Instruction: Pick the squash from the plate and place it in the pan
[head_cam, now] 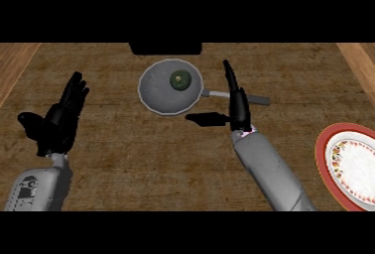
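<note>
Both grey forearms enter from the counter's near edge, and inspection starts with the right hand (236, 101): its fingers are straight and pressed together, pointing toward the far edge, with the thumb stuck out sideways toward the left; it pinches nothing and carries nothing. It stands just beside the pan (170, 87), on the pan's right, and crosses in front of the pan handle (253, 98), which runs out toward the counter's right edge. The squash (180, 79), a small dark green body, lies inside the pan, toward its far right part, apart from the fingers. The plate (350, 166), red-rimmed with a patterned white centre, sits at the counter's right edge toward the near corner, well apart from the pan, and nothing shows on the part of it that is in view. The left hand (57, 119) shows near the counter's left edge, fingers up and relaxed, holding nothing: at rest. Judgement: the placing step appears done, since the squash is in the pan and the right hand is off it; the step in hand is the release and clearing away. The next move would call for drawing the right hand back toward the near edge without catching the pan handle or nudging the pan.
</note>
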Motion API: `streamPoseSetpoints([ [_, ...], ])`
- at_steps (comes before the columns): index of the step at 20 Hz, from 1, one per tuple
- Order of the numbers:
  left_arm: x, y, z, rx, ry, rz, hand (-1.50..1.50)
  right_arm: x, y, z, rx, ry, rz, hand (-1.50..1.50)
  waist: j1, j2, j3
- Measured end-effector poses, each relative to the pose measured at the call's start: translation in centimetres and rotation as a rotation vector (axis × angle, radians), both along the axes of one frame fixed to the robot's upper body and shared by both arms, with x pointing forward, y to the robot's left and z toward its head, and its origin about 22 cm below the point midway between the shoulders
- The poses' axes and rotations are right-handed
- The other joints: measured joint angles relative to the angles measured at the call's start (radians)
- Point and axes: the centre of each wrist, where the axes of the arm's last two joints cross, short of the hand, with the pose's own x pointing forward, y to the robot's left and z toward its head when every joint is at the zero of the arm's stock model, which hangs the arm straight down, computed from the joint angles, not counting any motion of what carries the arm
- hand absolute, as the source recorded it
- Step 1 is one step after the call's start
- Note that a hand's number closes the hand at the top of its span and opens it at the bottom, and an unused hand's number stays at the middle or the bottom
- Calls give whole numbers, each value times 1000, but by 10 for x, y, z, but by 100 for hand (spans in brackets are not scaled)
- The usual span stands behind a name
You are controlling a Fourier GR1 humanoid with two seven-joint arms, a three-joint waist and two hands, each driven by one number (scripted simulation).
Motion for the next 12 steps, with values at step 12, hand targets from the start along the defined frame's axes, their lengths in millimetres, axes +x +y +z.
streamPoseSetpoints([
  [12,-4,5,3,-1,-5,7,0,-115,-14,29,-10,-7,46,-150,-9,1,-1],
])
